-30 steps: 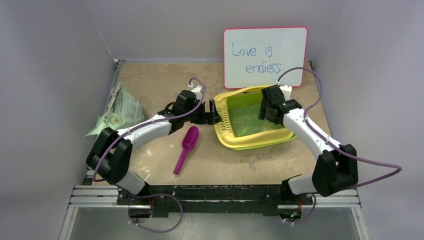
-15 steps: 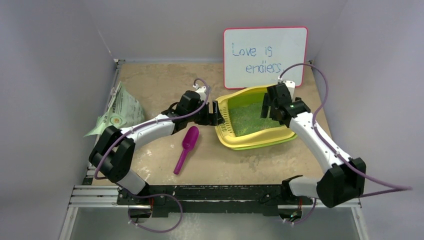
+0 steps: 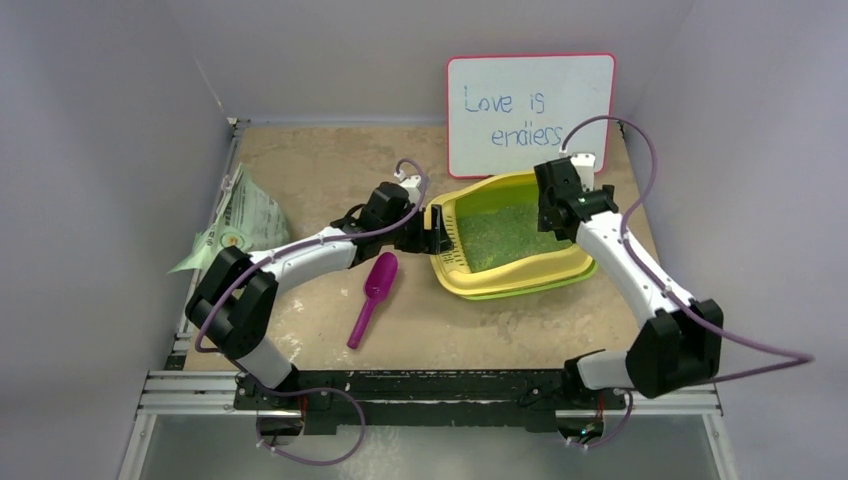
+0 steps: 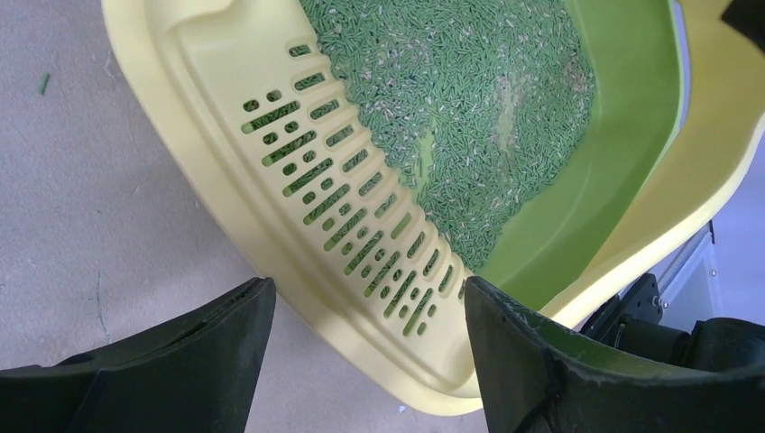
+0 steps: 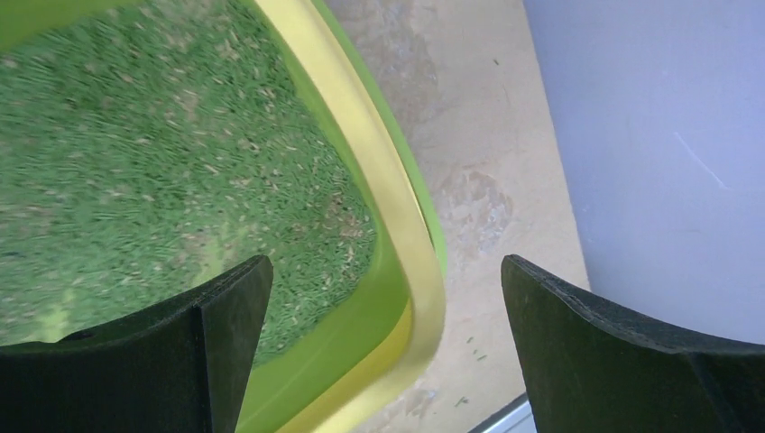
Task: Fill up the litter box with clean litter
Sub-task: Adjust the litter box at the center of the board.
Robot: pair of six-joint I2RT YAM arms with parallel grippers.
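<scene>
Change since a second ago: right claw (image 3: 552,215) has shifted from over the litter (image 3: 505,235) out to the far right corner of the box (image 3: 505,285). Its arm now stretches further forward. Left claw (image 3: 437,232) has edged a little nearer the box's grille end. Box, scoop (image 3: 372,295), bag (image 3: 240,222) and board (image 3: 530,112) lie as before.

Left claw (image 4: 365,289): jaws spread wide, box's end held. The box's slotted end and rim (image 4: 180,108) sit between the two fingers.

Right claw (image 5: 383,271): jaws also wide apart, empty. The right rim (image 5: 361,135) runs between the fingers, litter (image 5: 135,162) to one side and bare tabletop (image 5: 469,207) to the other. Whether it touches the rim, cannot tell.

Box sits right of centre on the tabletop (image 3: 320,170), just in front of the board. Litter (image 4: 451,108) lies inside as a loose green bed over the floor, with a few pale patches.

Count: two claws, one box, one bed of litter, one scoop, one bag, one board.
</scene>
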